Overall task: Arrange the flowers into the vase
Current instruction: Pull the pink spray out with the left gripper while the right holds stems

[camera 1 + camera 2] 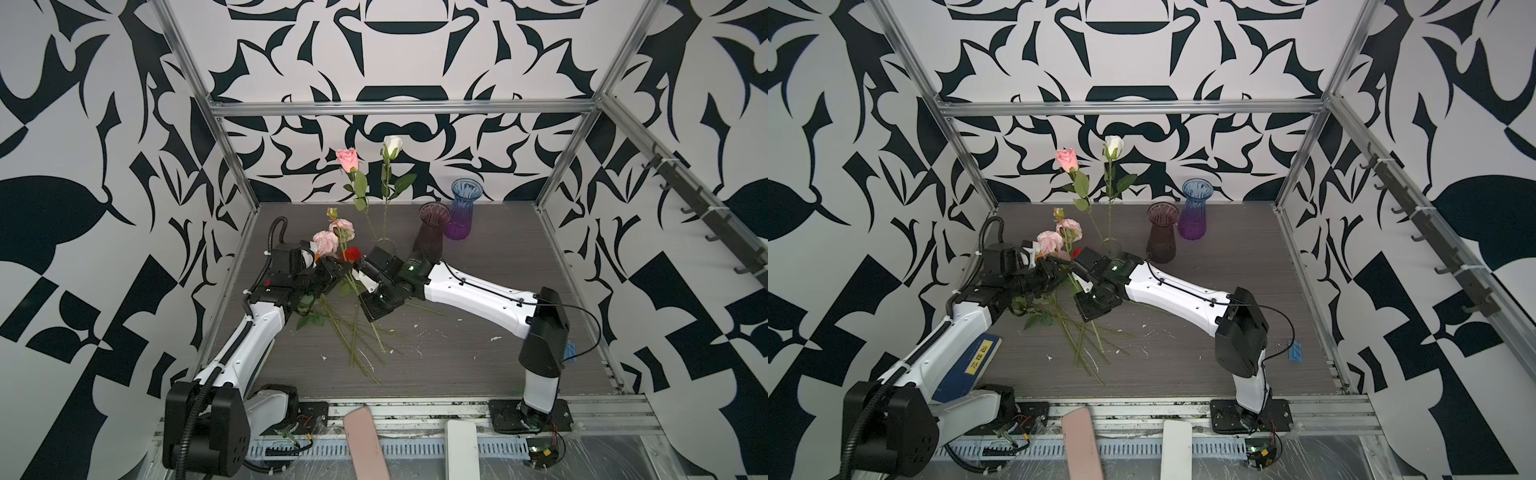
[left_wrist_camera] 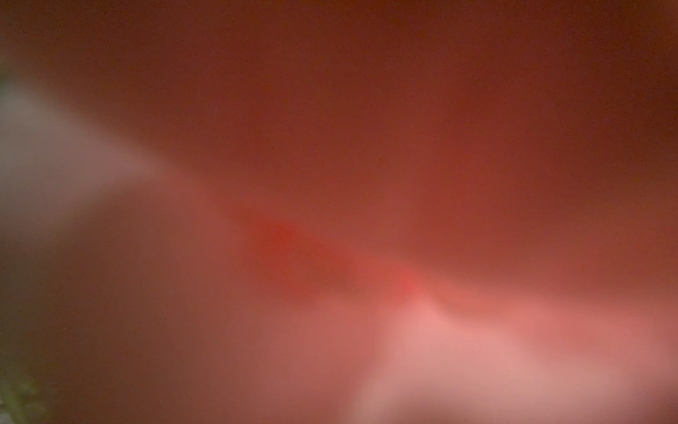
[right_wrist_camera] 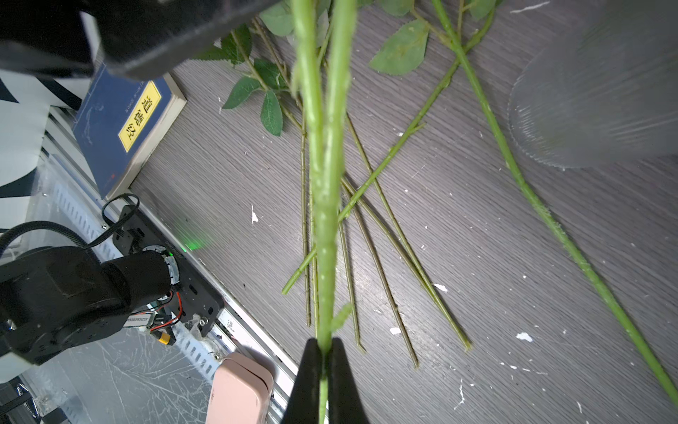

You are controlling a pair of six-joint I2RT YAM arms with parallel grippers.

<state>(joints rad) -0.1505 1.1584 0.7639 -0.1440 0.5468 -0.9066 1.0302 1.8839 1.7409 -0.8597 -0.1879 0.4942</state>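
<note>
In both top views a pink rose (image 1: 347,160) and a white rose (image 1: 392,145) stand in the clear glass vase (image 1: 385,242). Several other flowers lie piled at the left: pink ruffled blooms (image 1: 326,242), a red bloom (image 1: 352,253), and long green stems (image 1: 357,332) fanned over the table. My right gripper (image 3: 324,352) is shut on a green stem (image 3: 324,220) lifted above that pile. My left gripper (image 1: 337,267) is among the blooms beside it, its jaws hidden. A red-pink blur fills the left wrist view.
A dark maroon vase (image 1: 430,232) and a blue-purple vase (image 1: 461,212) stand behind my right arm. A blue book (image 1: 980,353) with a yellow label lies under my left arm. A pink case (image 1: 365,440) and a white case (image 1: 461,449) rest on the front rail.
</note>
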